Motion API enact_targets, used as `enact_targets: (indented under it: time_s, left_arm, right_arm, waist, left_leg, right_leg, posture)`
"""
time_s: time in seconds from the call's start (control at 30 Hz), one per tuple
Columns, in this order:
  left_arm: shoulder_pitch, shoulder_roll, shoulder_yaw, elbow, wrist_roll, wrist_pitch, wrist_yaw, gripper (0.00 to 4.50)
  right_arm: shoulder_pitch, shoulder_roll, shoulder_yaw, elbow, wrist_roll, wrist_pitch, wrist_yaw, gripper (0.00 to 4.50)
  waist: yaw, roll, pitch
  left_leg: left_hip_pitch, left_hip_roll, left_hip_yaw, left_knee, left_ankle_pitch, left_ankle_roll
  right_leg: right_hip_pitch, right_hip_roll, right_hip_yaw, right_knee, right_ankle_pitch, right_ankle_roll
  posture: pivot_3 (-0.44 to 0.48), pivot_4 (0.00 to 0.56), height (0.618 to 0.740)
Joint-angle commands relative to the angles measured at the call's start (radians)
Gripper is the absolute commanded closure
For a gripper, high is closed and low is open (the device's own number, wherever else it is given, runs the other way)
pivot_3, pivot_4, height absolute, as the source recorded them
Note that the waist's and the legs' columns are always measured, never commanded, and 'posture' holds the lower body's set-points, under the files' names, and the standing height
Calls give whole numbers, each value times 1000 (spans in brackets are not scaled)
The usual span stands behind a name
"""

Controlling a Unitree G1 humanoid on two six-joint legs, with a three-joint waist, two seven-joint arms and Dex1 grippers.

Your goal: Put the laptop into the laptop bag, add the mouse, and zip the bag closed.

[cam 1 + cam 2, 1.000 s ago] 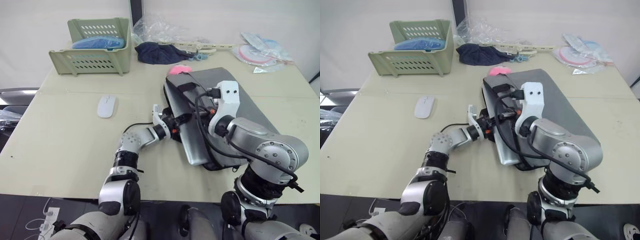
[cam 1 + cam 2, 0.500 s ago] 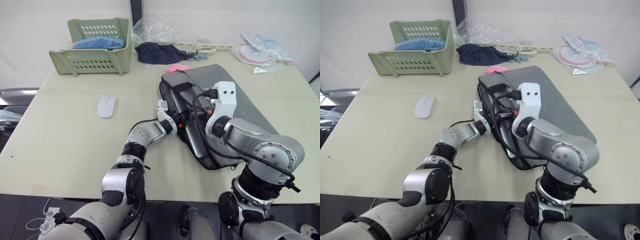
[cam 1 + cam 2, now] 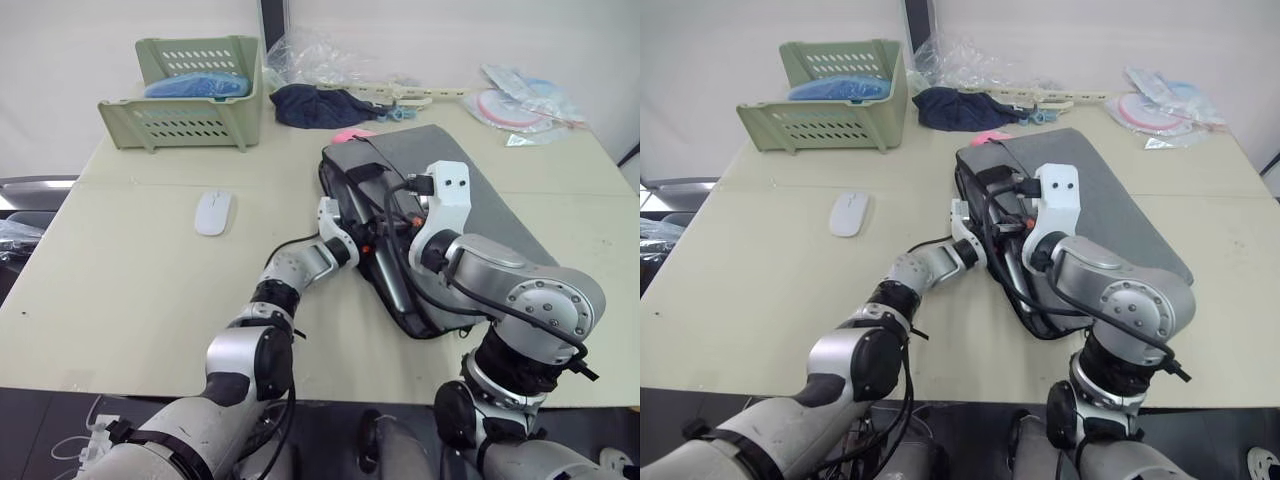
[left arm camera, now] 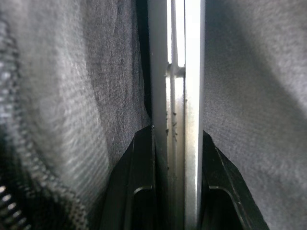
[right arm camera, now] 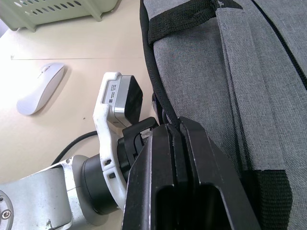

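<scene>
The laptop bag [image 3: 470, 215] lies flat on the table [image 3: 130, 280], right of centre, with its open mouth facing left toward the robot's left arm. The right gripper [image 5: 175, 127] has its two fingers pressed together on the black edge of the bag's upper flap; this hold appears meant to keep the mouth lifted so the opening stays wide enough to take the machine.

The left gripper [image 4: 175, 139] reaches into that mouth from the left. In the left wrist view its fingers sit on either side of the thin silver edge of the laptop [image 4: 176, 86], closed down onto it, with grey lining on both sides. That suggests the laptop is already deep inside the bag and is being gripped by its edge so it can be pushed along the pocket rather than dropped in from above. From the head camera only a narrow strip of it shows in the opening.

The mouse [image 3: 213, 212] rests on the bare table well to the left of the bag, apart from both arms and untouched, so that step seems yet to come. The zipper looks undone along the open side.

At the far left stands a green basket [image 3: 190, 120], and beside the bag's far corner a pink plush toy [image 3: 355, 135] lies just against it, with a dark cloth [image 3: 315, 105] beyond.
</scene>
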Motion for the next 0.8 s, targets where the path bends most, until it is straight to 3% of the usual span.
enact_targets:
  time_s: [0.03, 0.07, 0.1, 0.13, 0.33, 0.8]
  left_arm:
    - [-13, -58, 11, 37, -2, 11, -30, 3579]
    - [-12, -58, 19, 34, -9, 19, -33, 3163]
    - [-12, -57, 25, 33, -13, 24, -36, 3019]
    - [-12, -56, 23, 31, -5, 25, -36, 2430]
    - [-2, -38, -8, 9, 37, 60, -34, 135]
    - [119, 62, -48, -260, 30, 313, -18, 28]
  right_arm:
    - [-25, 12, 4, -23, 54, 5, -8, 4497]
    - [-24, 12, 3, -23, 56, 5, -10, 4500]
    - [-23, 12, 3, -23, 58, 5, -12, 4500]
    - [-23, 12, 2, -23, 60, 5, -14, 4500]
    - [-17, 12, 0, -24, 70, 5, -24, 4500]
    - [-9, 6, -3, -14, 97, 5, -42, 4500]
  waist:
    - [0, 0, 0]
    - [-1, 0, 0]
    - [-1, 0, 0]
    - [-2, 0, 0]
    - [-11, 0, 0]
    - [-54, -1, 0]
  left_leg:
    - [0, 0, 0, 0, 0, 0]
    - [0, 0, 0, 0, 0, 0]
    - [0, 0, 0, 0, 0, 0]
    - [-1, 0, 0, 0, 0, 0]
    - [0, 0, 0, -3, 0, 0]
    - [1, 1, 1, -6, 0, 0]
  right_leg:
    - [0, 0, 0, 0, 0, 0]
    - [0, 0, 0, 0, 0, 0]
    - [0, 0, 0, 0, 0, 0]
    - [-1, 0, 0, -1, 0, 0]
    - [0, 1, -1, -3, 0, 0]
    - [0, 2, -1, -3, 1, 1]
  posture:
    - [0, 150, 740]
    - [0, 150, 740]
    - [0, 150, 740]
    - [0, 150, 740]
    - [0, 150, 740]
    - [0, 150, 740]
